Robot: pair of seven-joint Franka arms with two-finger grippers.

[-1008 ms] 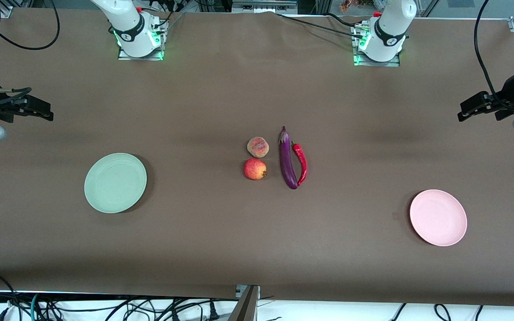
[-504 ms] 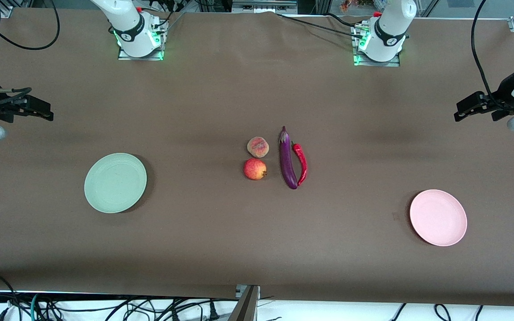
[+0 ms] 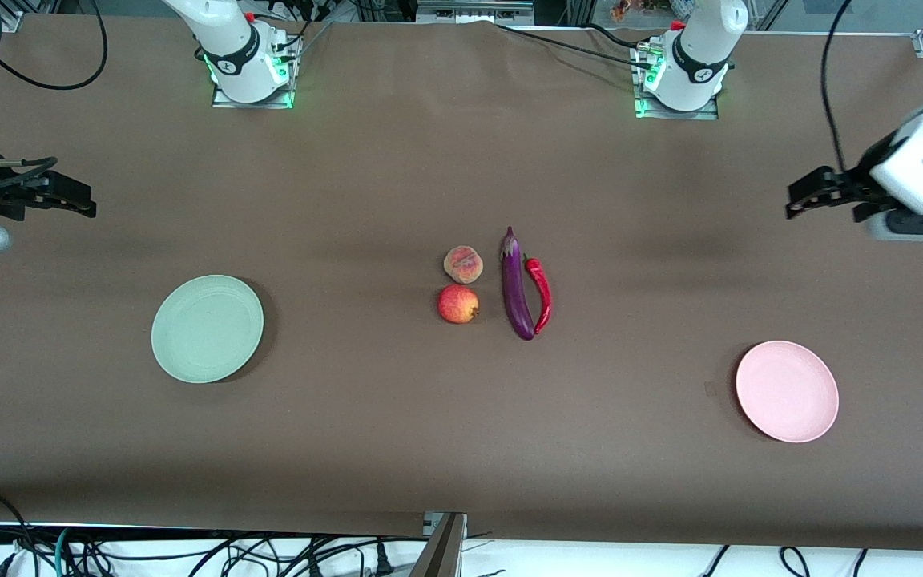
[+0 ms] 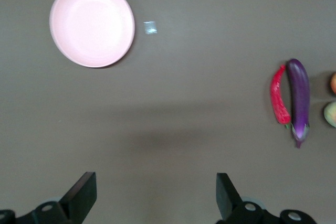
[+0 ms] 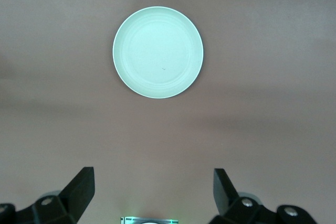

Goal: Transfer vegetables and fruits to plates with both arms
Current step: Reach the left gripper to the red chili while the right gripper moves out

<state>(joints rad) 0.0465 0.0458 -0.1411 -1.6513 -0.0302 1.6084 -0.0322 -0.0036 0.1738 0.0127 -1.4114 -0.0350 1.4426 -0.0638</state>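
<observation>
Table: brown cloth across the whole top, both arm bases bolted along the edge farthest from the front camera.

Peach: on the cloth in the middle of the table, touching or almost touching the apple, which lies just nearer the front camera.

Apple: red with a yellow patch, beside the fat end of the eggplant, a small gap between them.

Eggplant: lying lengthwise, stem cap pointing toward the bases, fat end toward the front camera. It also shows in the left wrist view.

Chili: curved, snug along the eggplant on the side toward the left arm's end; the two seem to touch near the fat end. It shows in the left wrist view too.

Green plate: toward the right arm's end of the table, nothing on it, well apart from the produce. The right wrist view looks straight down on it.

Pink plate: toward the left arm's end, nothing on it, nearer the front camera than the green plate. Seen from the left wrist.

Left gripper: up in the air over bare cloth at the left arm's end, jaws spread wide, holding nothing.

Right gripper: in the air over bare cloth at the right arm's end, jaws likewise spread wide and holding nothing.
</observation>
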